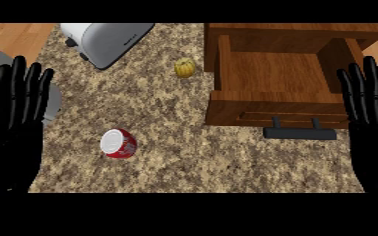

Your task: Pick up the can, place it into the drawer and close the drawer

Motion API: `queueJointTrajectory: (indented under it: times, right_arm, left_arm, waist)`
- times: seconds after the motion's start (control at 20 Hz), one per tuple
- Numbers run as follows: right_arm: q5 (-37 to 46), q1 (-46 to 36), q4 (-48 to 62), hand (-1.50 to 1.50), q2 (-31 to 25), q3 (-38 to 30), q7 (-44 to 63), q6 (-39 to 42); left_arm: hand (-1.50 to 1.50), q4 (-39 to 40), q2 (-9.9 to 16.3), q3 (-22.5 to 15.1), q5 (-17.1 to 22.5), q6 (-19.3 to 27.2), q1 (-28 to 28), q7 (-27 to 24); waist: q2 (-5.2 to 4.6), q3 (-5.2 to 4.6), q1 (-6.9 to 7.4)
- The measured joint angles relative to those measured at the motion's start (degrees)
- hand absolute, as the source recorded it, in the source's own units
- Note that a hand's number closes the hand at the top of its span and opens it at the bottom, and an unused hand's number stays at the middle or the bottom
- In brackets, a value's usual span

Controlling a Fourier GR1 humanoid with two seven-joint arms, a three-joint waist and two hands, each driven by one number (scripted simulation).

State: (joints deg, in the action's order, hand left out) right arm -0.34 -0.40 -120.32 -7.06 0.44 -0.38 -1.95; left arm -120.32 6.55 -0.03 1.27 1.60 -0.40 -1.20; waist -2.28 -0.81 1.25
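Head view: the red can [118, 143] stands upright on the speckled counter [184, 165] at about eight o'clock from the centre, its pale end turned up. The wooden drawer [277, 80] stands pulled open at two o'clock, its dark handle [300, 133] facing the lower edge. A small yellow squash-like thing [185, 67] sits at twelve o'clock, just left of the drawer, and a silver toaster [107, 40] at eleven. The left hand [22, 105] rests at nine o'clock and the right hand [362, 105] at three, both with fingers straight, spread wide, holding nothing, well apart from the can.
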Motion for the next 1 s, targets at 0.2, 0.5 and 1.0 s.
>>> queueJointTrajectory:
  times: [0.2, 0.5, 1.0]
  right_arm:
    - [0.6, -0.2, 0.2, -1.50, 0.2, 0.5, 0.1, -0.1]
    - [0.5, 2.2, 2.4, -1.50, 0.6, 0.0, 6.0, -1.3]
    - [-0.7, 9.0, -0.2, -1.50, 0.4, -1.7, 10.1, -0.2]
  left_arm:
    - [-1.50, 0.1, 2.2, -3.7, 7.8, -9.6, 0.7, -1.8]
    - [-1.50, 1.4, 11.2, -11.8, 16.7, -26.8, 4.2, 1.7]
    - [-1.50, 3.5, 24.7, -1.8, 33.1, -43.9, 9.7, 4.1]
  waist:
    - [1.40, 0.41, -0.95]
    - [1.87, 0.61, -1.88]
    - [2.31, 0.79, -1.31]
